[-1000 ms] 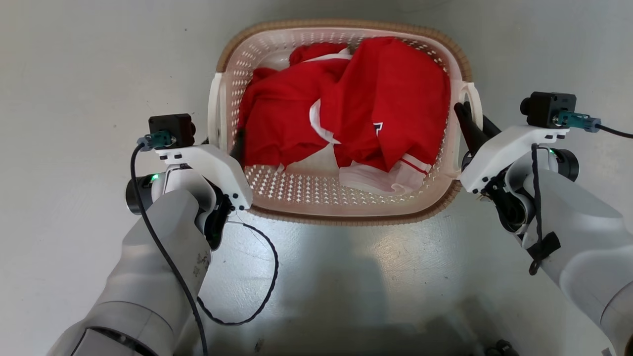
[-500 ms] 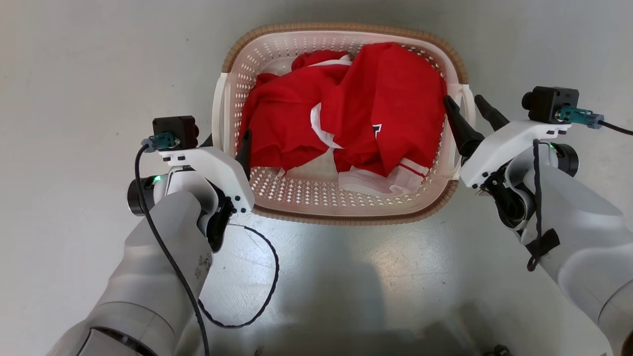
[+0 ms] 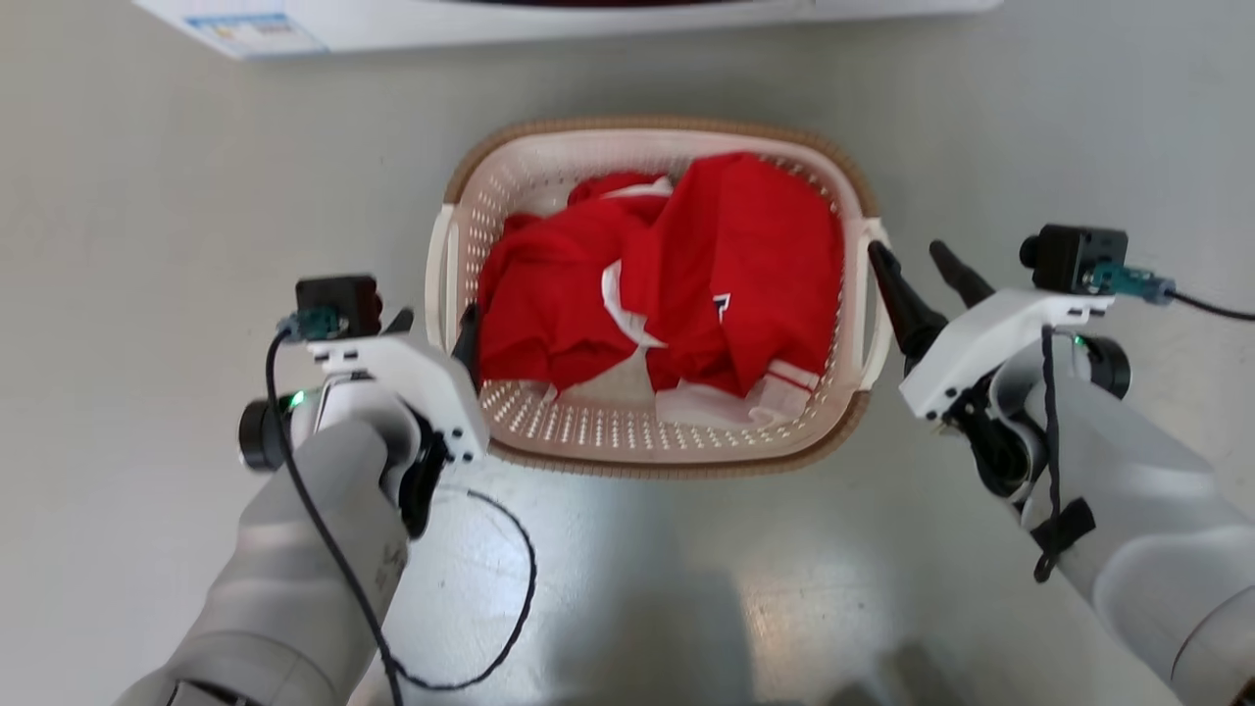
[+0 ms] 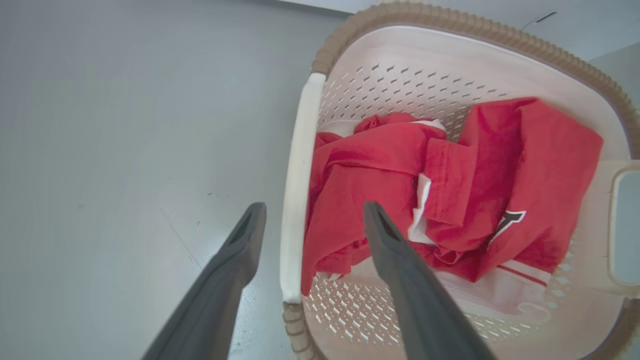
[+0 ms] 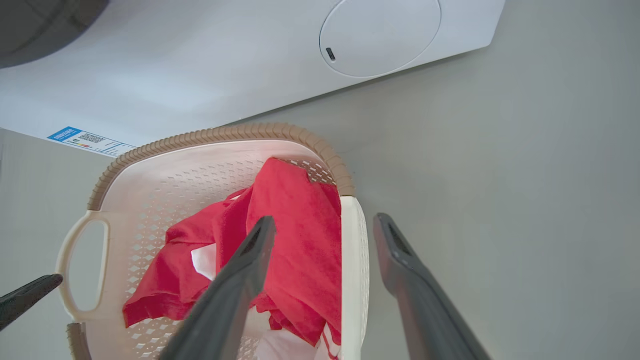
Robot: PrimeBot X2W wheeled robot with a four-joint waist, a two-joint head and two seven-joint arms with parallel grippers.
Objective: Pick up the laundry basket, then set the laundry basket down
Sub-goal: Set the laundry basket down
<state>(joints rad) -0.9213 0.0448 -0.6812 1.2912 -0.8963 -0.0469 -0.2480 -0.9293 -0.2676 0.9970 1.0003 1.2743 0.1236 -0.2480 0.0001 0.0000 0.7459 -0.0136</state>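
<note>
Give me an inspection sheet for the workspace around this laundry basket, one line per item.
Surface: grey floor, smooth, reflective near the robot.
Job's things: laundry basket upright, apparently resting on the floor, holding red and white clothes.
Clutter: nothing seen.
Grippers: left gripper open, a finger each side of the left handle; right gripper open, astride the right handle.
Cables: black cable loops off the left arm; second cable leaves the right wrist camera.
Surroundings: white washing machine behind the basket.

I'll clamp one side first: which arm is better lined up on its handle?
Left, narrowly. The open left gripper straddles the left handle, one finger inside the laundry basket. The open right gripper brackets the right handle too, but in the head view its inner finger overlies it.
</note>
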